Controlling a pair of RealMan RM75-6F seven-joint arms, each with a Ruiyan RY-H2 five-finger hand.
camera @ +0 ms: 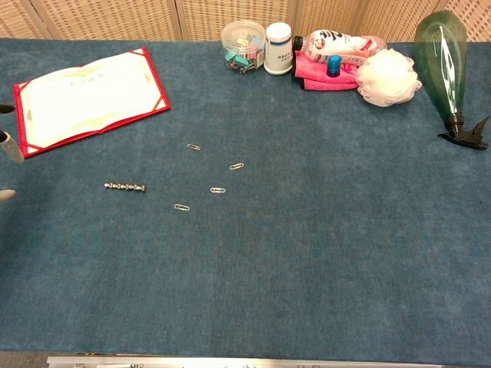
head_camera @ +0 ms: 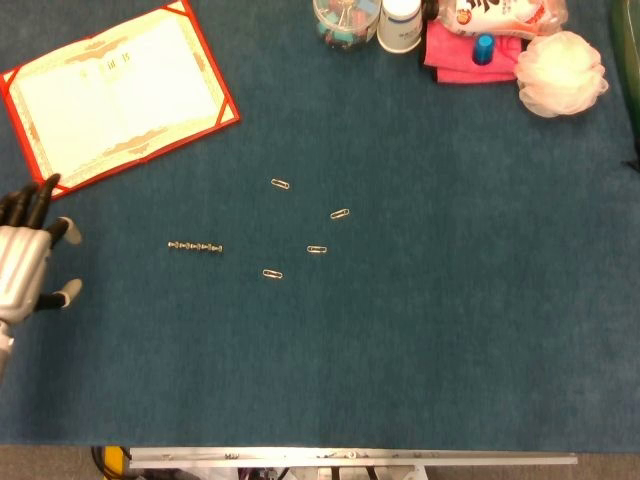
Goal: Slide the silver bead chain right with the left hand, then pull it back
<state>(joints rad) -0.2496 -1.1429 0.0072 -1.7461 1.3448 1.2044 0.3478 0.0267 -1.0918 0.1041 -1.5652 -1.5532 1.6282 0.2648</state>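
At the left edge of the blue table (head_camera: 450, 340), the left hand (head_camera: 28, 262) hovers with fingers spread and holding nothing, well apart from the silver bead chain (head_camera: 196, 247), which lies straight on bare cloth. Four paper clips (head_camera: 316, 249) lie scattered just right of the chain. An open red folder (head_camera: 115, 95) lies above the hand, and a clip jar (camera: 243, 47), white bottle (camera: 278, 48), pink cloth (camera: 322, 71), mesh sponge (camera: 388, 77) and green spray bottle (camera: 447, 65) stand along the far edge. The chest view shows only fingertips (camera: 9, 146); the right hand is out of sight.
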